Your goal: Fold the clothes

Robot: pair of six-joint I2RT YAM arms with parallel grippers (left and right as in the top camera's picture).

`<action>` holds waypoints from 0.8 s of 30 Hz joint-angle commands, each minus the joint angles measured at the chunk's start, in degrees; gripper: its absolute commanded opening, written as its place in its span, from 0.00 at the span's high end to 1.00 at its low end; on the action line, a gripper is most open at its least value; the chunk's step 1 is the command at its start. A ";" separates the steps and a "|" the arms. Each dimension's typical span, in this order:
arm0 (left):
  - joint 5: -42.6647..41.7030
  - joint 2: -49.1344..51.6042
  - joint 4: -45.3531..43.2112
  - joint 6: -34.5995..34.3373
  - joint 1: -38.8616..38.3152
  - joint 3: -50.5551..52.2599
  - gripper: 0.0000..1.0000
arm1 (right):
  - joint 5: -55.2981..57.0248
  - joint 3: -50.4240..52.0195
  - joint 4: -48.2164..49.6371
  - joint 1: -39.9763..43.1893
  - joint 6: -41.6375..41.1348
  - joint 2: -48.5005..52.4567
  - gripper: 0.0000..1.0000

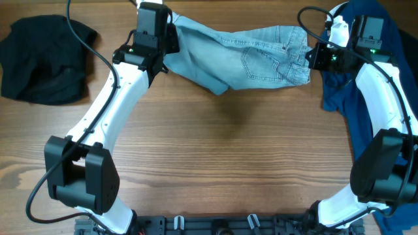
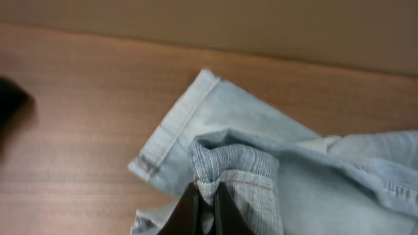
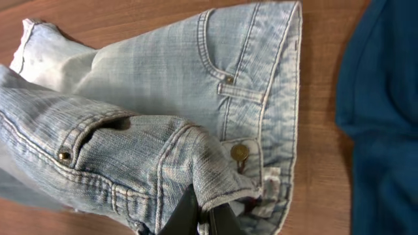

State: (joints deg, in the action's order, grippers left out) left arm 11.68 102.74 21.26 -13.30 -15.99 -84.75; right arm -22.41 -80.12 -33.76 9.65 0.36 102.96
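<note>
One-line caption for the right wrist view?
Right tool pinches a fold of the pale denim shorts near the waistband button, dark-blue garment beside.

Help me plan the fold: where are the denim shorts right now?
Overhead, the denim shorts span the far middle of the table, pinched between the left gripper and right gripper, beside the dark-blue garment.

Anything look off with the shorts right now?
The pale-blue denim shorts are bunched and twisted between the left end effector and right end effector, each pinching a crumpled fold. No damage visible.
</note>
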 commanded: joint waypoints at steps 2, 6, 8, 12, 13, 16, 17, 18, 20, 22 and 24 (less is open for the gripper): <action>4.87 -1.05 -6.45 4.11 1.29 -0.44 0.96 | 1.84 -2.14 2.78 0.17 3.91 -0.33 0.96; 4.85 -0.57 -9.92 4.09 3.23 -0.44 0.96 | 1.84 -2.16 3.56 0.17 2.40 -0.33 0.96; 4.85 0.11 -10.47 4.07 4.17 -0.44 0.96 | 2.43 -2.16 5.62 0.17 2.45 -0.33 0.96; 4.42 2.56 -10.49 4.07 5.03 -0.44 0.96 | 4.66 -2.16 9.18 0.17 2.54 -0.33 0.96; 3.17 3.28 -10.60 3.91 5.01 -0.44 0.96 | 4.63 -2.16 9.77 0.17 2.47 -0.31 0.96; 0.35 5.16 -11.69 3.87 4.96 -0.44 0.96 | 4.63 -2.16 11.04 0.13 2.47 -0.31 0.96; -0.15 5.86 -12.17 3.87 4.85 -0.44 0.96 | 4.66 -2.16 11.15 0.13 2.49 -0.31 0.96; -0.42 6.27 -12.55 3.85 4.74 -0.42 0.96 | 4.66 -2.16 11.30 0.13 2.56 -0.31 0.96; -1.20 7.48 -13.81 3.89 4.59 -0.44 0.96 | 5.11 -2.16 12.41 0.11 2.71 -0.28 0.96; -2.89 8.68 -15.15 3.85 4.52 -0.44 0.96 | 5.07 -2.16 14.64 0.11 2.62 -0.20 0.96; -3.34 9.81 -16.06 3.34 4.42 -0.44 0.96 | 5.05 -2.16 16.70 0.00 2.62 -0.17 0.96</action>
State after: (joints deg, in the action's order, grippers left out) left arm 10.26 110.54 6.50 -10.13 -11.51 -84.75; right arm -18.92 -80.40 -19.53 9.58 2.31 102.96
